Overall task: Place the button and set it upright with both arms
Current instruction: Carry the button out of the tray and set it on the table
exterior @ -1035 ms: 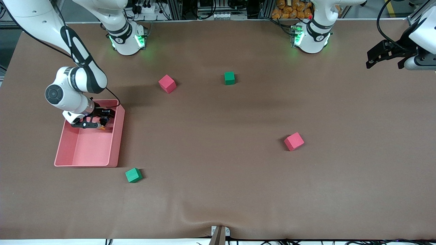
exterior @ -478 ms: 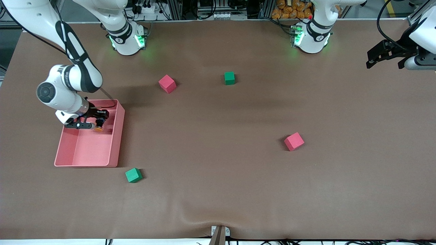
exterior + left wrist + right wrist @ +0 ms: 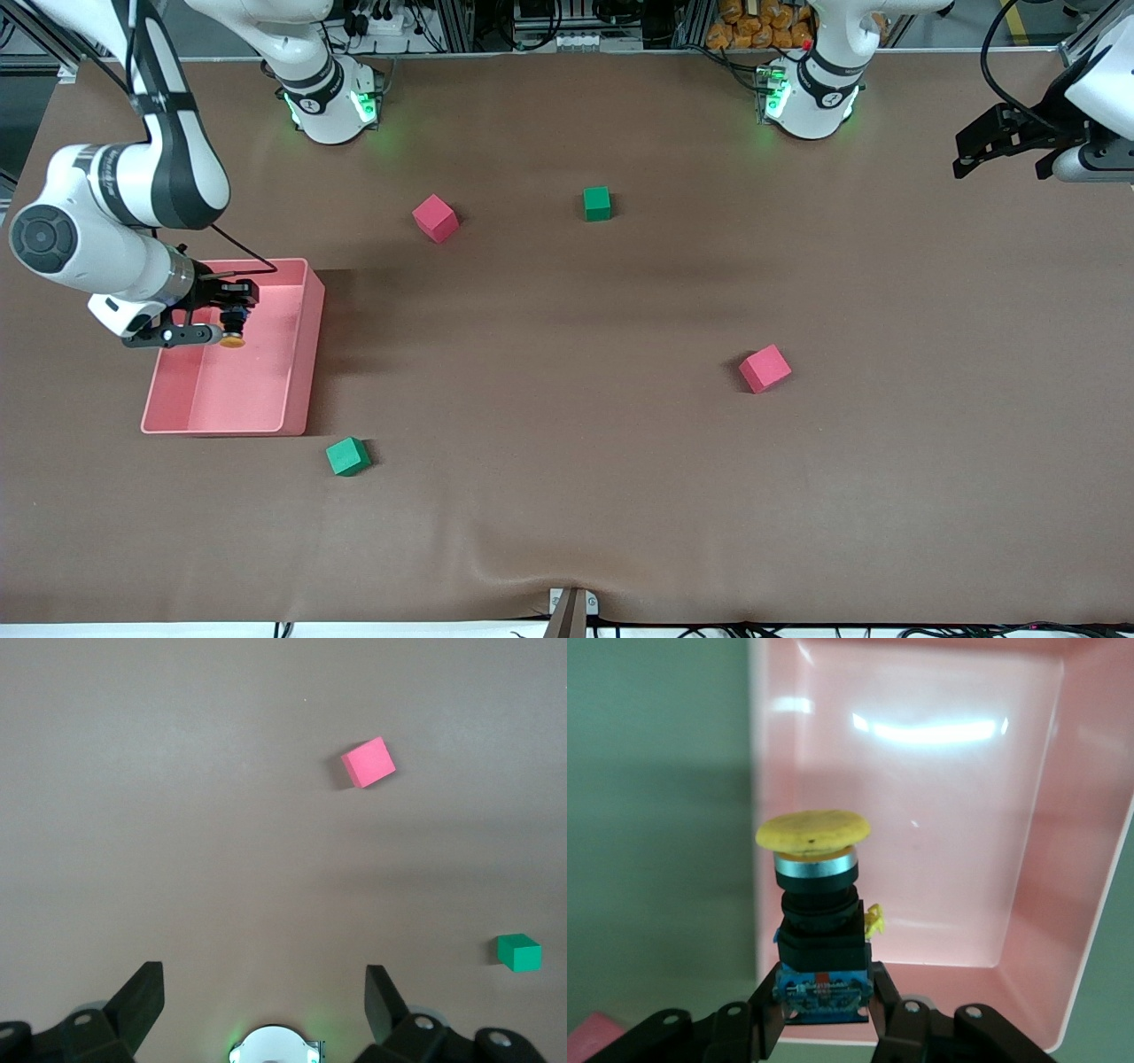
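The button (image 3: pixel 819 921) has a round yellow cap, a black body and a blue base. My right gripper (image 3: pixel 824 1001) is shut on its blue base and holds it with the cap pointing away from the wrist. In the front view the right gripper (image 3: pixel 232 319) holds the button (image 3: pixel 233 338) in the air over the pink tray (image 3: pixel 304 354). The tray's wall also shows in the right wrist view (image 3: pixel 1072 904). My left gripper (image 3: pixel 970 152) waits, open and empty, high over the left arm's end of the table. Its fingers (image 3: pixel 142 1001) stand wide apart in the left wrist view.
Pink cubes (image 3: pixel 435 217) (image 3: pixel 765 368) and green cubes (image 3: pixel 597 203) (image 3: pixel 347 456) lie scattered on the brown table. The green one lying nearest the front camera is just off the tray's corner. The left wrist view shows a pink cube (image 3: pixel 368 762) and a green cube (image 3: pixel 519 952).
My right gripper has risen with the button out of the tray's corner and shifted toward the right arm's end of the table. The left arm has not moved.
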`<act>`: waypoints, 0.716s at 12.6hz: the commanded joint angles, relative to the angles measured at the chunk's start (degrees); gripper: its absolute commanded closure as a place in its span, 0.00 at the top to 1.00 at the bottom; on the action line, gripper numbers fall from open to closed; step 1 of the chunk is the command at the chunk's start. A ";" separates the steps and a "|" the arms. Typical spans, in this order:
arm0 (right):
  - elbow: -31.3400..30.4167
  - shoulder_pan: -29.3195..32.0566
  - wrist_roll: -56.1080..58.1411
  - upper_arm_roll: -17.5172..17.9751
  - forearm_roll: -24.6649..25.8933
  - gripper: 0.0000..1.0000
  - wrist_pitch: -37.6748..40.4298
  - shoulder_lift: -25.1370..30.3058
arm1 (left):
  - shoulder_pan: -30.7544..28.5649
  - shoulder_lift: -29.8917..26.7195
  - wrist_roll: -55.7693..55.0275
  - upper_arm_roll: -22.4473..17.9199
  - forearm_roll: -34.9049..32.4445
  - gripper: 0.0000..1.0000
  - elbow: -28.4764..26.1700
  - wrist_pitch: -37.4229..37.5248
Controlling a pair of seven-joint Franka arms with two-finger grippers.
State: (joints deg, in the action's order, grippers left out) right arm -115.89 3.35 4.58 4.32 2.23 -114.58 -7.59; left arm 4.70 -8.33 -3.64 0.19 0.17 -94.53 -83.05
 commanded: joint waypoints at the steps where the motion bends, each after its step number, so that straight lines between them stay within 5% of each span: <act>1: 5.22 -6.58 -0.97 -0.28 -0.83 0.00 1.12 -1.81 | -0.30 -0.29 1.09 0.16 -0.26 1.00 0.49 0.34; 4: 8.57 -14.58 -4.72 -0.28 -0.92 0.00 -3.17 -6.02 | -0.30 -0.29 1.09 0.08 -0.26 1.00 0.49 0.34; 9: 17.51 -31.62 -31.07 -0.45 0.14 0.01 -14.06 -21.11 | -0.30 -0.29 1.09 0.16 -0.17 1.00 0.67 0.34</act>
State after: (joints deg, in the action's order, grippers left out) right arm -105.62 -23.03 -18.80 4.72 2.18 -126.32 -20.57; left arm 4.68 -8.33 -3.64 0.17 0.17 -94.47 -83.05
